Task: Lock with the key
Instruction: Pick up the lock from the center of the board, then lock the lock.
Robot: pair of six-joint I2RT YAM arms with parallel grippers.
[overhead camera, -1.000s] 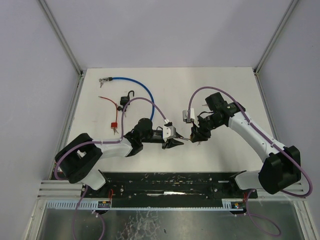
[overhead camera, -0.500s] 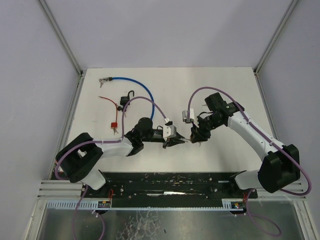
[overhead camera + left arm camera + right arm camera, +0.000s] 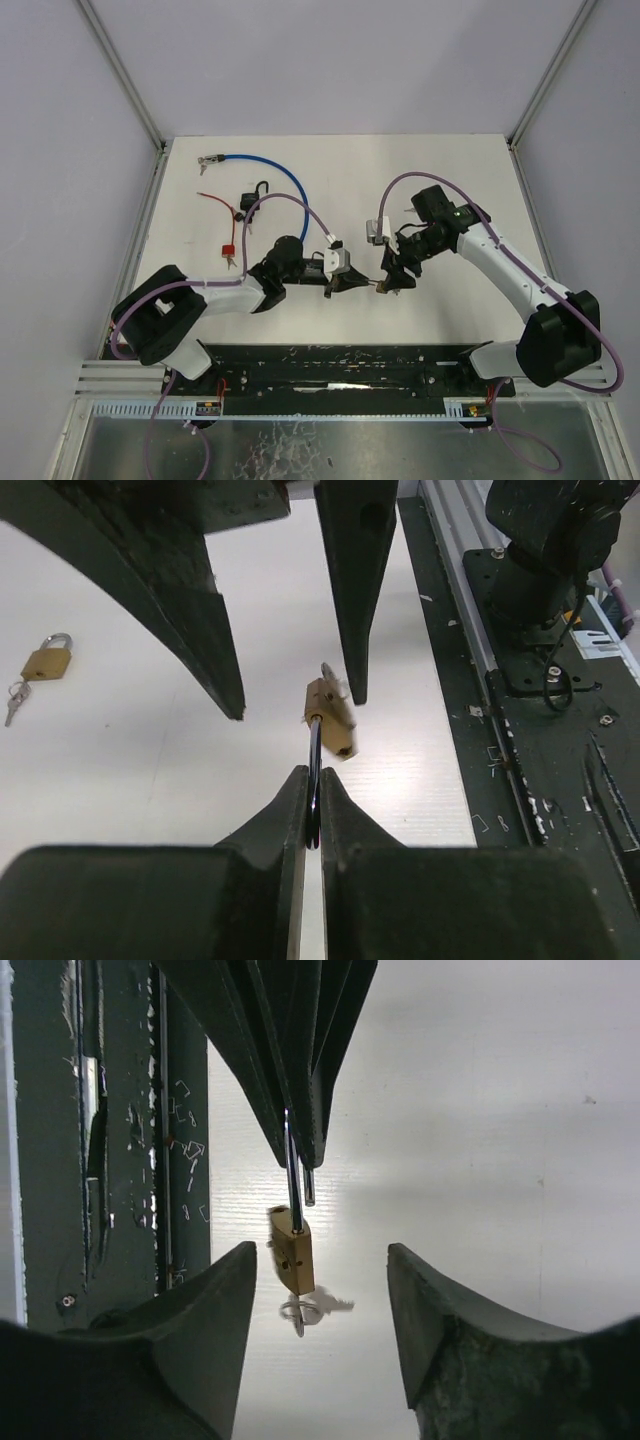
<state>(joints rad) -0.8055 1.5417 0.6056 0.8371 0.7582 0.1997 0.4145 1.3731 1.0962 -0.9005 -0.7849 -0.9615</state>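
A small brass padlock [image 3: 331, 716] hangs above the table by its steel shackle [image 3: 314, 765]. My left gripper [image 3: 312, 792] is shut on that shackle. In the right wrist view the padlock body [image 3: 292, 1251] dangles free between the fingers of my open right gripper [image 3: 320, 1256], touching neither. A key ring with the key [image 3: 301, 1312] hangs at the body's lower end. From above, the two grippers meet tip to tip at the table's middle, left gripper [image 3: 351, 281] and right gripper [image 3: 394, 278], with the padlock [image 3: 378, 286] between them.
A second brass padlock with keys [image 3: 46, 662] lies on the table at the back, right of the middle. A blue cable lock [image 3: 272, 166], a black padlock [image 3: 256, 198], a thin red cable [image 3: 216, 200] and a red tag [image 3: 228, 251] lie at the back left. The black base rail [image 3: 340, 365] runs along the near edge.
My left gripper has closed onto the shackle. My right gripper has opened wider and no longer touches the padlock body, which now hangs from the left gripper alone.
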